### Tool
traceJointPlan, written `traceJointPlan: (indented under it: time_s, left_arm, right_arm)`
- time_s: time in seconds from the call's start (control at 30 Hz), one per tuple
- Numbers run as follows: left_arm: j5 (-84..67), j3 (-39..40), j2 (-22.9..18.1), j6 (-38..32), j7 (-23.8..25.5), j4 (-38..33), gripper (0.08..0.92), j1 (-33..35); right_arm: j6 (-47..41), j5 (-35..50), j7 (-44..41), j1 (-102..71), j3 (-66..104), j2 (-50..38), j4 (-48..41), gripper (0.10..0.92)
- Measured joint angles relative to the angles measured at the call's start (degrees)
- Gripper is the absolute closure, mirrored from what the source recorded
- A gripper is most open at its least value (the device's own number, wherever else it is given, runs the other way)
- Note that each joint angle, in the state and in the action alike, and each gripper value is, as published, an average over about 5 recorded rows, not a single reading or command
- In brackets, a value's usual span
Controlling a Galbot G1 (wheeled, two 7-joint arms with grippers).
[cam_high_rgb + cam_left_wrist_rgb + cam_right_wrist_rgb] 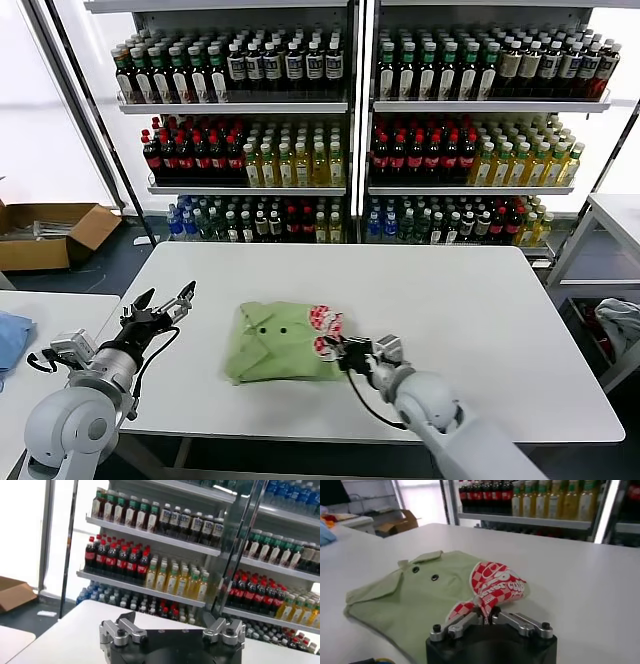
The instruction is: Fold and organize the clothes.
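The clothes are one light green polo shirt [275,340], partly folded in the middle of the white table [450,300], collar and two dark buttons facing up. Its red-and-white print [323,322] shows at the right edge. My right gripper [343,352] is at that edge, shut on a pinch of the printed cloth [492,587], which rises in a fold from the right gripper's jaws [487,615]. Well left of the shirt, my left gripper [163,300] hovers over the table, open and empty; its fingers [122,630] stand wide apart in the left wrist view.
Shelves of bottles [340,140] stand behind the table. A second table [40,320] at the left carries a blue cloth [10,340]. A cardboard box [50,232] lies on the floor at the far left. Pale cloth [615,320] lies in a bin at the right.
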Motion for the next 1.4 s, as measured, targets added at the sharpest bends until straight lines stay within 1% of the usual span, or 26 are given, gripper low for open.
traceJointPlan:
  time_s: [0.07,0.17,0.33,0.57,0.8,0.9,1.0,1.2,1.4]
  left_arm:
    - [0.02,0.27,-0.35,0.01,-0.03,0.0,0.177,-0.16]
    - [0.06,0.75,-0.99,0.03,-0.08,0.14,0.177,-0.37]
    - [0.1,1.69,-1.95,0.05,-0.33,0.47,0.177,-0.63]
    - [0.13,1.96,-2.01,0.06,-0.2,-0.04,0.177,-0.01]
    - [0.15,1.85,-2.05,0.05,-0.09,-0.83,0.177,1.08]
    - [0.16,1.81,-2.05,0.05,-0.08,-1.22,0.177,1.51]
    - [0.18,1.62,-2.07,0.04,0.05,-1.64,0.177,2.04]
    - [0.47,1.34,-2.34,-0.24,0.86,-1.97,0.177,2.97]
    - [1.16,0.9,-1.63,-0.98,2.07,-1.81,0.177,3.09]
  right_arm:
    - [0.31,-0.52,-1.21,-1.57,2.3,-2.66,1.01,0.856]
    - [0.95,-1.22,-2.36,-4.13,5.73,-6.11,2.52,0.829]
    - [2.92,-1.74,-1.77,-8.19,10.83,-9.31,4.98,0.696]
    - [7.19,-1.9,2.66,-12.02,15.62,-9.96,7.85,0.497]
    - [8.83,-2.3,3.65,-11.74,15.14,-6.07,7.72,0.29]
    - [8.06,-2.3,3.59,-10.22,13.05,-3.16,6.04,0.226]
    - [6.3,-2.29,4.05,-8.36,10.6,-0.45,3.97,0.206]
    - [2.29,-2.34,5.97,-5.82,7.36,2.34,1.76,0.203]
    - [2.81,-3.24,7.37,-6.06,8.05,2.61,4.34,0.203]
